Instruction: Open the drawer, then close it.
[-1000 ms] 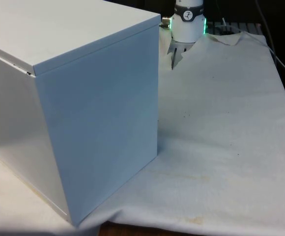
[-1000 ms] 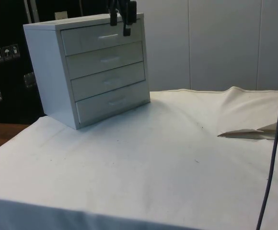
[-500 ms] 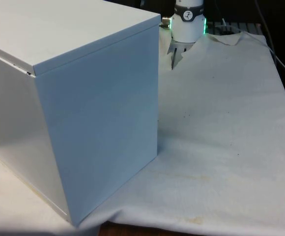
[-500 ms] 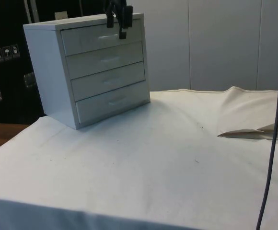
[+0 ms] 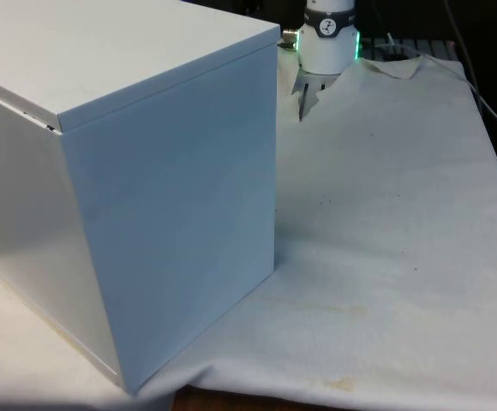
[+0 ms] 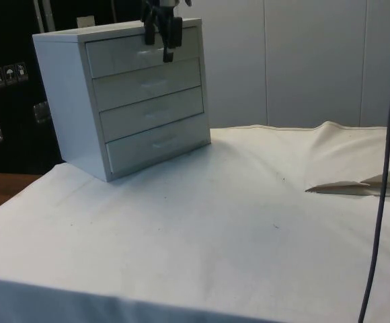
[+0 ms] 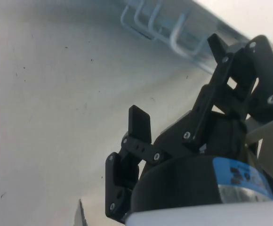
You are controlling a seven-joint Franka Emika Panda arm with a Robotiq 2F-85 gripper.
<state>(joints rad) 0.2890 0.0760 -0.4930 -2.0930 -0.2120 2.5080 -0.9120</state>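
Gripper [image 6: 160, 40] hovers open before top drawer [image 6: 143, 52].

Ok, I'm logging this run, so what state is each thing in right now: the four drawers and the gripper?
Top drawer: shut, flush with the chest's front.
Second drawer: shut.
Third drawer: shut.
Bottom drawer: shut.
Gripper: open, holding nothing, in front of the top drawer near its handle.
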